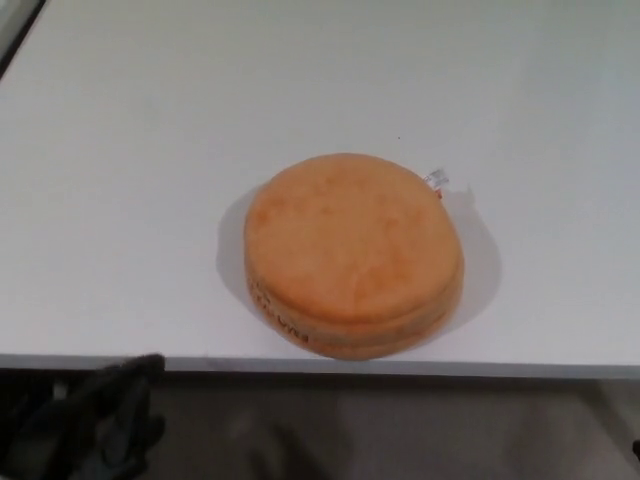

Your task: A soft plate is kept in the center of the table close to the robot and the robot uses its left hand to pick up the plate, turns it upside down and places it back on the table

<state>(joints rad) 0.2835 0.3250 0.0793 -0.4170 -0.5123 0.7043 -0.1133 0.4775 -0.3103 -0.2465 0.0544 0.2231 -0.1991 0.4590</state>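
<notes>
A round, thick, orange soft plate [353,255] lies flat on the white table [150,150], close to the front edge, with a small white tag [437,180] sticking out at its far right. My left hand [95,415] is low at the bottom left, below the table's front edge and well apart from the plate. It is dark and partly cut off, so its fingers cannot be read. My right hand does not show.
The table's front edge [320,365] runs across the lower part of the view, with grey floor [400,430] below it. A dark strip [15,25] shows at the top left corner.
</notes>
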